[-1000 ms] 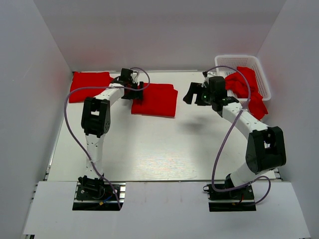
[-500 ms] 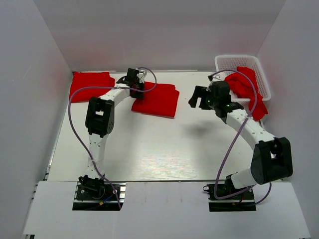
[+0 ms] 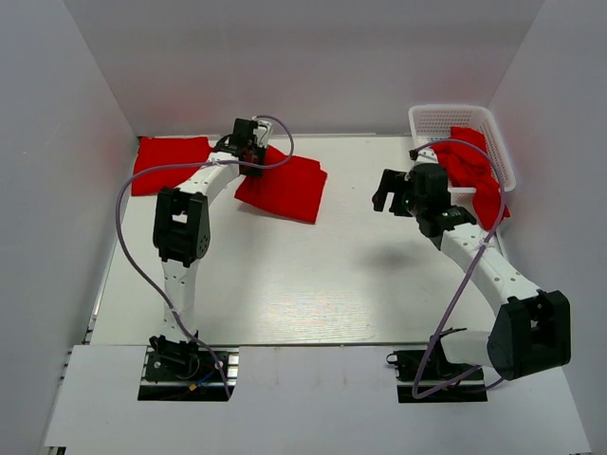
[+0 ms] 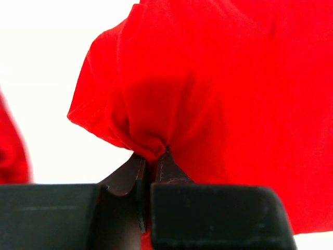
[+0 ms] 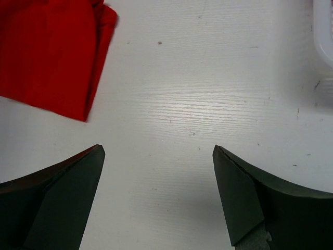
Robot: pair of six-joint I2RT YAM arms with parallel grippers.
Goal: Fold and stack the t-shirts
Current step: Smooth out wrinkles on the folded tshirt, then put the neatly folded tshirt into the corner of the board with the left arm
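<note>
A folded red t-shirt (image 3: 285, 188) lies at the back middle of the table. My left gripper (image 3: 248, 156) is shut on its far left corner, and the cloth (image 4: 234, 104) bunches into the closed fingertips (image 4: 153, 156). A second folded red t-shirt (image 3: 171, 163) lies at the back left, its edge (image 4: 10, 146) showing in the left wrist view. More red t-shirts (image 3: 477, 172) spill out of the white basket (image 3: 446, 116). My right gripper (image 3: 389, 190) hovers open over bare table (image 5: 158, 156), right of the held t-shirt (image 5: 47, 52), with nothing between its fingers.
The white lattice basket stands in the back right corner, and its rim (image 5: 325, 26) shows at the right wrist view's edge. White walls close in the table at the back and on both sides. The arm bases sit at the near edge.
My left gripper closed on the middle t-shirt's corner and pulled it a little left, turning it. My right arm swung right, toward the basket, still open.
</note>
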